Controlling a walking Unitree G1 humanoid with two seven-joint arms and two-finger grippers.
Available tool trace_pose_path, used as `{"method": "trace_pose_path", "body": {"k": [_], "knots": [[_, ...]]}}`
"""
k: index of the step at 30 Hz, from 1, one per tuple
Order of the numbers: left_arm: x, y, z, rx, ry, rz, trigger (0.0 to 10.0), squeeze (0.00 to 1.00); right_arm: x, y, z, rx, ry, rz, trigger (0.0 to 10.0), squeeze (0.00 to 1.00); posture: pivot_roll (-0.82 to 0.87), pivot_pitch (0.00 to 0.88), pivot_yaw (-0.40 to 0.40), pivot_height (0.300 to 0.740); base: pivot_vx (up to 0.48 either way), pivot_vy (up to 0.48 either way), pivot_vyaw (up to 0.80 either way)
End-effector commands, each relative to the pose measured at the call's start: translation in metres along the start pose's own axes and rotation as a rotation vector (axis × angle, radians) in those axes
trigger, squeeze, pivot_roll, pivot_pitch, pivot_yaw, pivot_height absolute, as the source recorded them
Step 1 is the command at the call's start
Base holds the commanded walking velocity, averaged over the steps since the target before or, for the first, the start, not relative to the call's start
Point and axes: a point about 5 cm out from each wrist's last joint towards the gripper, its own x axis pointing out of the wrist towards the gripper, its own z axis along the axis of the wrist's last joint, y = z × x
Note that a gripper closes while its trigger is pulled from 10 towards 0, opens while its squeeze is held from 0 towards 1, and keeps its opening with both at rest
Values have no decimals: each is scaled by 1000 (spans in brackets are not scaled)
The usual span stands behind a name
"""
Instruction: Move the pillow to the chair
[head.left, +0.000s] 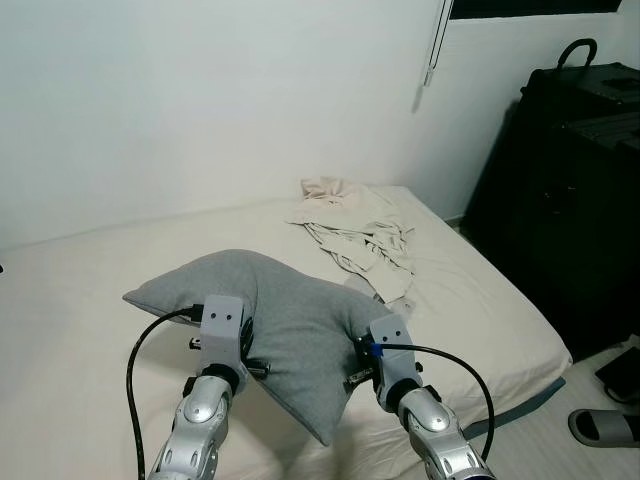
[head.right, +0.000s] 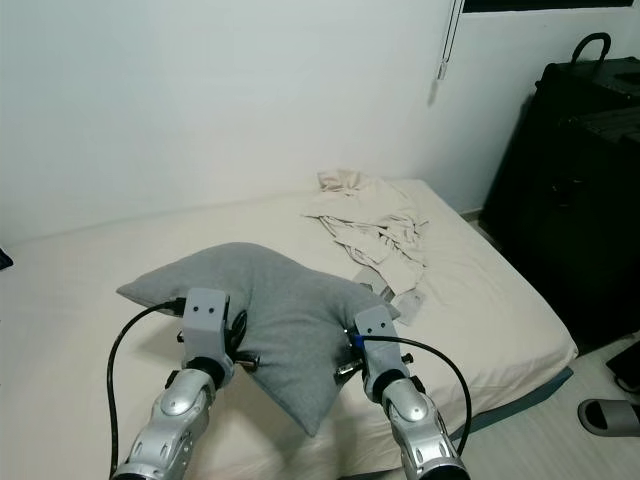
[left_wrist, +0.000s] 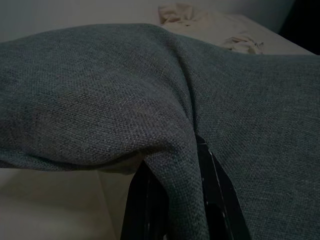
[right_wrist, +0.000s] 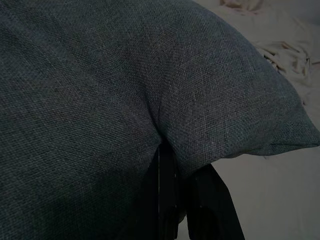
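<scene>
In the head views the grey pillow (head.left: 275, 325) sat in the lower middle of the frame, raised off the cream bed (head.left: 90, 330), one corner reaching toward the left edge and another hanging down between the two arms. At lower left, the left gripper (head.left: 248, 362) was closed on the pillow's near left side; its wrist view showed a fold of grey cloth pinched between the black fingers (left_wrist: 215, 200). At lower right of centre, the right gripper (head.left: 352, 375) was likewise closed on the pillow's other side, with cloth bunched over its fingers (right_wrist: 167, 195) in its own wrist view. Further right and higher, a crumpled beige blanket (head.left: 360, 225) lay near the wall, apart from the pillow. A dark cabinet (head.left: 570, 190) stood along the right edge, and a slipper (head.left: 603, 428) lay on the floor at lower right.

No chair could be picked out. Judging from this, the carry would go best if both grips kept level and the same distance apart, so the pinched cloth did not slip, and if the hanging corner were lifted clear of the bed's edge before turning.
</scene>
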Motion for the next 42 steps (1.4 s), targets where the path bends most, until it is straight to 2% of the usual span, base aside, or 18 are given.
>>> {"method": "trace_pose_path", "body": {"k": [1,13,42], "knots": [[-1,4,4,38,-36,11,10000,0,-1,-9,2,7,-15,-53,10000,0,12,54,-41,710,0,0,0],[1,6,6,40,-47,22,10000,0,0,-6,4,4,-34,-33,10000,0,14,53,-40,710,0,0,-40],[0,11,7,39,-49,63,10000,0,2,-3,5,-21,-46,3,10000,0,22,58,-64,710,0,0,-797]]}}
